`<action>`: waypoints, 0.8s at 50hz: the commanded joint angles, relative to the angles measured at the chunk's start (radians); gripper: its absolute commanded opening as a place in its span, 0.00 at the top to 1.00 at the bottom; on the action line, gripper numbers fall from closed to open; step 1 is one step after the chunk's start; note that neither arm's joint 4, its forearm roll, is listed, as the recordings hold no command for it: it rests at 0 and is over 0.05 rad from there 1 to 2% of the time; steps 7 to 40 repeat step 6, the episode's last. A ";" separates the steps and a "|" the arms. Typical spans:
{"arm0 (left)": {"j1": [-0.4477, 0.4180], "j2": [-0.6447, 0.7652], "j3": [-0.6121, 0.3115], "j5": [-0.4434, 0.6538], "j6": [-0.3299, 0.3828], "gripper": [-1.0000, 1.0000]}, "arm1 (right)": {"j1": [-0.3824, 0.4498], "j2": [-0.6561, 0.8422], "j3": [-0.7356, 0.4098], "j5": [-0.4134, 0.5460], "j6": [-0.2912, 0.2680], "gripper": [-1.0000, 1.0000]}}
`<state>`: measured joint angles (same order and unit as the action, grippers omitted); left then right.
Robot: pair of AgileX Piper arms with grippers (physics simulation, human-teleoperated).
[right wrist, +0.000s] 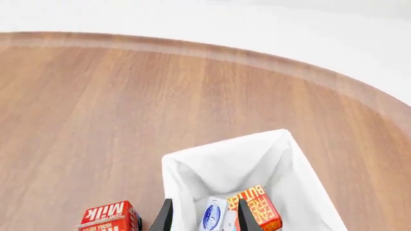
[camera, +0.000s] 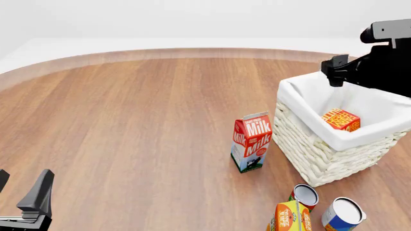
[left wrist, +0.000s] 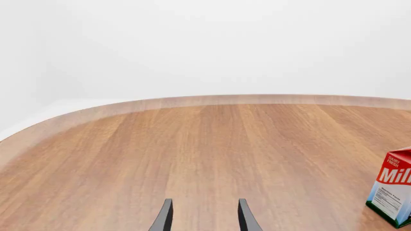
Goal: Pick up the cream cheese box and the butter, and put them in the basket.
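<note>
In the front view the left gripper is sitting at the lower left corner of the frame, its 2 dark fingers spread apart with nothing between them; the left wrist view shows the same released claw hanging over bare wood. The wooden table is running across the whole frame, its curved far edge meeting a plain white floor and backdrop. Near the middle of the front view the milk carton is standing upright, just beside the left wall of the basket. The basket is occupying the right side of the frame, its white cloth lining folding over the rim. Inside it the butter is lying tilted against the lining, its lettered orange face turning up toward the camera; in the right wrist view its long axis is running slantwise, from near the fingertips toward the lower right of that frame. There the cream cheese box is lying right beside the butter, on its left, also inside the basket.

The right gripper is hovering above the basket at the upper right of the front view, fingers parted and gripping nothing; both boxes are lying below it. At the lower right, 2 cans and an orange carton are standing close together.
</note>
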<state>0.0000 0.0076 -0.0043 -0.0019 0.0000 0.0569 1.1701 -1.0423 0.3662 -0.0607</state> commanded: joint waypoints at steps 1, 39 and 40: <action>0.000 0.000 0.000 0.000 0.000 0.00 | 0.150 -0.127 -0.118 0.122 -0.019 0.00; 0.000 0.000 0.000 0.000 0.000 0.00 | 0.240 -0.187 -0.214 0.198 -0.047 0.00; 0.000 0.000 0.000 0.000 0.000 0.00 | 0.240 -0.187 -0.214 0.198 -0.047 0.00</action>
